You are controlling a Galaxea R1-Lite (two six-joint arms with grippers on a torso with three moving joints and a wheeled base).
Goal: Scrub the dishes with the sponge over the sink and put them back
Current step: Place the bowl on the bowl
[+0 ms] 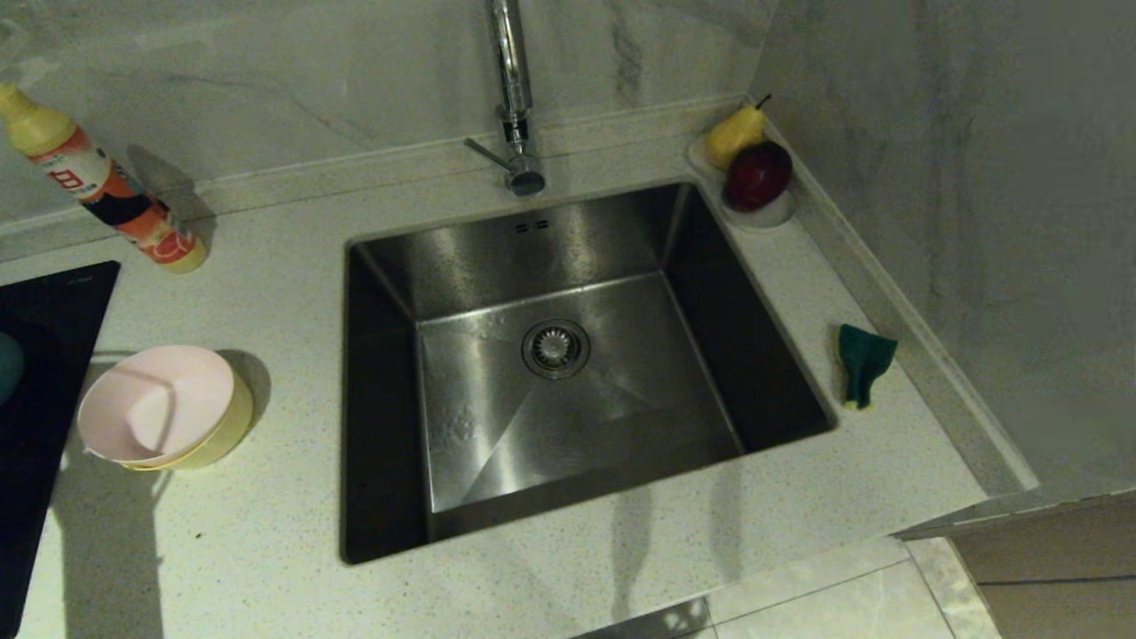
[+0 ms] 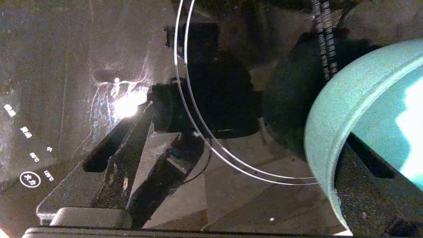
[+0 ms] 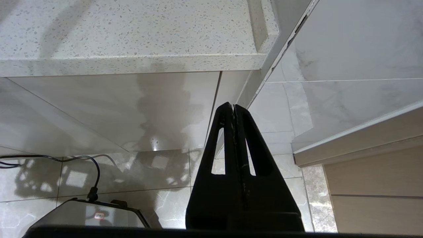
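- The sink [image 1: 568, 266], a square steel basin with a round drain strainer [image 1: 556, 348] in the middle, sits sunk into the speckled desk [image 1: 266, 532]; the chrome tap [image 1: 513, 98] stands at its far edge.
- On the desk to the left of the sink, the pale pink bowl [image 1: 155, 404] nests inside the yellow bowl [image 1: 222, 435], both upright so their mouths face up.
- The light blue bowl [image 2: 347, 105] rests on the black cooktop [image 2: 66, 66] at the far left; in the head view only a sliver of it shows at the frame edge.
- The sponge [image 1: 863, 362], green face up with a bit of yellow foam at its near end, lies on the desk to the right of the sink, well apart from the bowls.
- The left hand [image 2: 238, 185] is over the cooktop, wide open, with one finger beside the blue bowl and the other inside its mouth; contact cannot be told.
- The right hand [image 3: 234, 106] hangs out past the desk edge, fingers pressed together, holding nothing.
- A detergent bottle [image 1: 106, 182] stands at the back left; a white dish [image 1: 763, 213] with a pear [image 1: 735, 133] and a dark red fruit [image 1: 757, 175] sits in the back right corner.
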